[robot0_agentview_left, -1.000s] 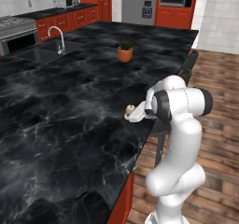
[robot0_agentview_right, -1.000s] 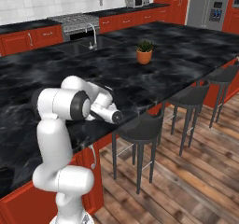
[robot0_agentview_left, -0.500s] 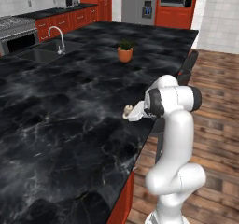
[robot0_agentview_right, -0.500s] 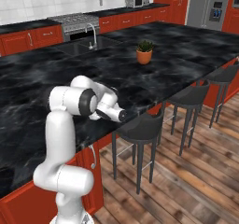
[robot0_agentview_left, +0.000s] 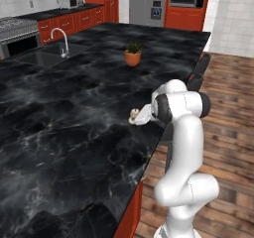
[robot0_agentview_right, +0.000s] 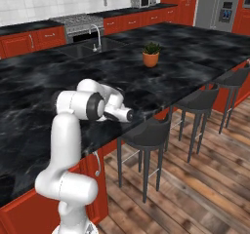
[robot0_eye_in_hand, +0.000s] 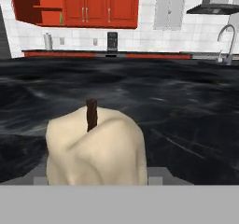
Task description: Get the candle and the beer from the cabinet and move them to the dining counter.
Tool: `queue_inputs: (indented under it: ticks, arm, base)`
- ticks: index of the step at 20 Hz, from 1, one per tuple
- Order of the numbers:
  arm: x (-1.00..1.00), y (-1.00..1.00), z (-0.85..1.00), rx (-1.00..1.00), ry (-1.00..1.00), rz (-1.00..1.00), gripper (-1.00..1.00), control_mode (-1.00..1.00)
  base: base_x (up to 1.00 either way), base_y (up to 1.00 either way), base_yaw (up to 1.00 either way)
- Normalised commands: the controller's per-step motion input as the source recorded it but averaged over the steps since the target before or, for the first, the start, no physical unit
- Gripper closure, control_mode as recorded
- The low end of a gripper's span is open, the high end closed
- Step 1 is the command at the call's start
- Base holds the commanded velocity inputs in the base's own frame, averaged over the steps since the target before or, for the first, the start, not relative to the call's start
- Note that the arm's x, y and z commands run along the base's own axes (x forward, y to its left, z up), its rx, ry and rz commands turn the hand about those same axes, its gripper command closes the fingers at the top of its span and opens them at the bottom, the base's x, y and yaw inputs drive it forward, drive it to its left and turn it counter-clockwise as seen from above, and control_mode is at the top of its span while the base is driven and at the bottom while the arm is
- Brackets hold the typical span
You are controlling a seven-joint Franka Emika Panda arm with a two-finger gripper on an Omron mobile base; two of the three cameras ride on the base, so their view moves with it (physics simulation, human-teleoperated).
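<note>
The cream candle (robot0_agentview_left: 133, 116) with its dark wick is in my gripper (robot0_agentview_left: 137, 117), which is shut on it just above the dining counter (robot0_agentview_left: 59, 113) near its right edge. Close up in the hand view, the candle (robot0_eye_in_hand: 95, 148) covers the lower middle and hides the fingertips. From the right base view, the hand (robot0_agentview_right: 126, 115) reaches over the black marble dining counter (robot0_agentview_right: 195, 62). Far across the room the red-brown cabinet (robot0_eye_in_hand: 100, 6) hangs on the wall. Its left part is open, and the slim green beer (robot0_eye_in_hand: 61, 18) stands on a shelf there.
A terracotta-potted plant (robot0_agentview_left: 132, 54) stands farther along the island. A sink with a curved faucet (robot0_agentview_left: 60, 36) is set into its left side. Black bar stools (robot0_agentview_right: 146, 133) line the island's edge over the wooden floor. A narrow back counter (robot0_eye_in_hand: 107, 55) runs under the cabinet.
The arm's elbow has swung upright and the hand has shifted slightly left over the counter. The candle has stayed in the grip at about the same height.
</note>
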Motion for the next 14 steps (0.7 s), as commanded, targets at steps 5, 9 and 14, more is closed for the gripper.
queue_inputs:
  ticks: [5, 9, 14]
  arm:
    - [0.13, 0.0, -0.44, 0.0, -0.01, 0.06, -1.0, -1.0]
    - [-0.11, -0.03, -0.52, 0.03, -0.11, 0.02, -1.0, -1.0]
    - [-0.05, -0.02, -0.14, 0.03, -0.08, 0.0, -1.0, -1.0]
  base:
    - [0.0, 0.0, 0.0]
    - [0.0, 0.0, 0.0]
    - [0.0, 0.0, 0.0]
